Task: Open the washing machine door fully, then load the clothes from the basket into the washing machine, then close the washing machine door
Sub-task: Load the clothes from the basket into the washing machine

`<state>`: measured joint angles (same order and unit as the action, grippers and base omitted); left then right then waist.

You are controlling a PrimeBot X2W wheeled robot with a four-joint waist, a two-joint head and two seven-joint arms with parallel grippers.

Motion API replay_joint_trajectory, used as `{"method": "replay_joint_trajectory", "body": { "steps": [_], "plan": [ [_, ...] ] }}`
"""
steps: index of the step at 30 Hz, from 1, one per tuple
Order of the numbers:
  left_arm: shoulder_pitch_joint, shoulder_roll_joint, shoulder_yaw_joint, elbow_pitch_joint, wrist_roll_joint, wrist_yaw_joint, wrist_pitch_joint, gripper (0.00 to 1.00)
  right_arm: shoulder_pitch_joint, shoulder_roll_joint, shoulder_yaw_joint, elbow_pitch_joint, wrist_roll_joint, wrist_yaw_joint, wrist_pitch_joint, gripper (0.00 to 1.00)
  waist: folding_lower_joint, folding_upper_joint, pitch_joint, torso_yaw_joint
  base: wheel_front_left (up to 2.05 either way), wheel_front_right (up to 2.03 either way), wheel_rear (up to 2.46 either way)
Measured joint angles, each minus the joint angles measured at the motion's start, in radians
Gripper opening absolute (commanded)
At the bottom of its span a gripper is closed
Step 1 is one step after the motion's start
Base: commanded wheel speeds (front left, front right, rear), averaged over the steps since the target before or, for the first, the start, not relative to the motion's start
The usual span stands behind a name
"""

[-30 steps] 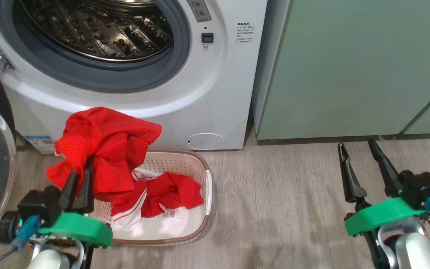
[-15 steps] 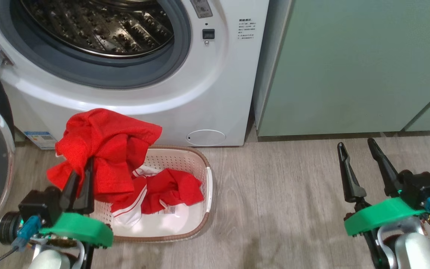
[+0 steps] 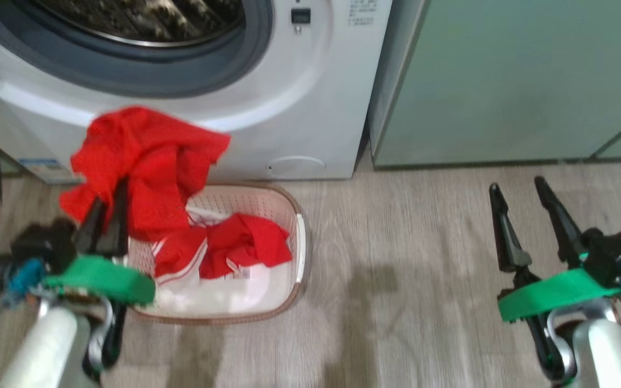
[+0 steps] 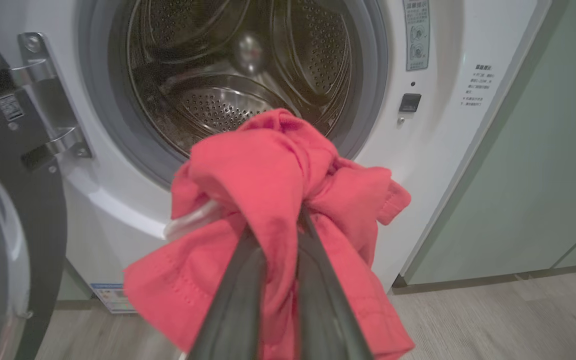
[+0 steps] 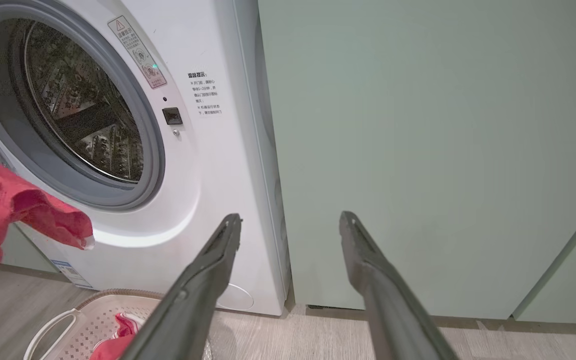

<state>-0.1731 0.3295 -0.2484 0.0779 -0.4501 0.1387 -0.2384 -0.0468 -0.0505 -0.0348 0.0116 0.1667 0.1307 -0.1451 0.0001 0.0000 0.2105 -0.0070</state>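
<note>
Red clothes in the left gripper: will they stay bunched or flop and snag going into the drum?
Probably floppy: the clothes drape in folds on both sides of the left gripper. Likely light, since a pinch carries the bundle. The lower end hangs in the air above the basket, but it may drag on the drum's rim.

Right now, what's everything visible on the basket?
The basket is a small cream plastic tub, upright, with rounded corners, perforated walls, a brown rim and a white side handle. It stands on the wood-look floor just before the washing machine; contact between them cannot be told. Red and white clothes lie inside it, and a red garment pinched by the left gripper hangs above its left end.
</note>
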Motion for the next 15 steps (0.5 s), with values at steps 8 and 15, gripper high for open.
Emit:
{"method": "replay_joint_trajectory", "body": {
  "steps": [8,15],
  "plan": [
    [-0.302,0.002,0.028,0.194,-0.063,-0.072,0.064,0.00,-0.079,0.000,0.014,-0.019,0.000,0.000,-0.010,1.00,0.0002,0.0000,0.143,-0.021,0.00,0.00,0.00],
    [-0.531,0.023,0.043,0.365,-0.103,-0.130,0.146,0.00,-0.141,0.000,0.040,-0.016,0.010,0.000,-0.044,1.00,0.0003,0.0000,0.250,-0.049,0.00,0.00,0.00]
  ]
}}
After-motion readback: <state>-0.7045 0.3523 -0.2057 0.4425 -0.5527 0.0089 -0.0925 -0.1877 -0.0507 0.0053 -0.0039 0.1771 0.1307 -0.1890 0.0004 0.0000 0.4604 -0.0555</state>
